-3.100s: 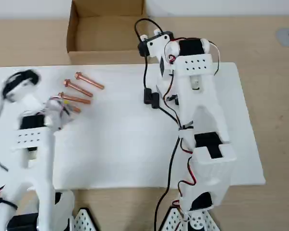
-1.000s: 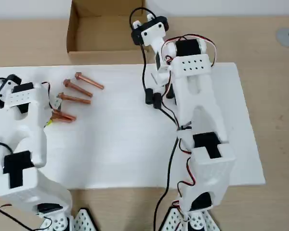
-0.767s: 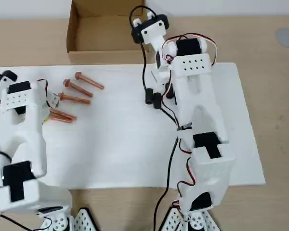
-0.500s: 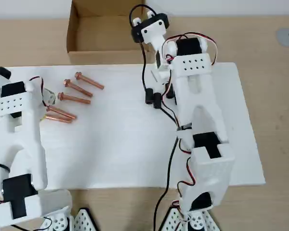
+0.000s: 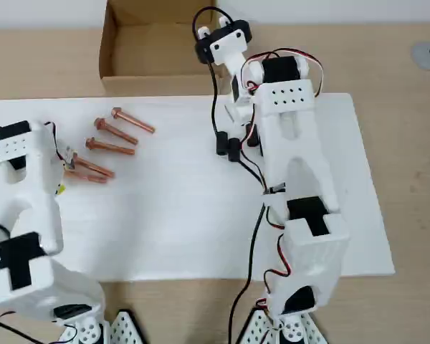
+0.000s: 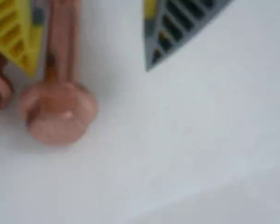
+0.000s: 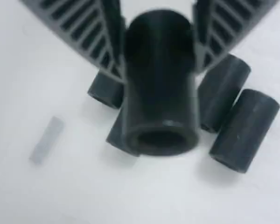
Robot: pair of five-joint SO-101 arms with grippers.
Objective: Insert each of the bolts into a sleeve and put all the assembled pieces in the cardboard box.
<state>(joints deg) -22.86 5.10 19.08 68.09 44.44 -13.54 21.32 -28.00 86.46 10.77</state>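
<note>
While right claw (image 7: 158,65) clamps a sleeve (image 7: 161,107) | left claw (image 6: 89,70) gapes around bolt (image 6: 60,112) | near mat (image 5: 186,215) left edge

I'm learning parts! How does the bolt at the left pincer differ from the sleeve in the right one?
The bolt is copper-coloured; the sleeve is black. The bolt is a thin rod with a wide head; the sleeve is a hollow tube. The bolt lies on the mat; the right pincer grips the sleeve.

White plastic left arm (image 5: 25,208) & right arm (image 5: 301,179), black servos (image 5: 312,215), red/blk wires (image 5: 252,244), hole-grid plates (image 5: 294,94), wrist cam (image 5: 223,41) w/ looped blk cable, ribbed grey fingers (image 7: 74,28), one left finger (image 6: 14,28) yellow
</note>
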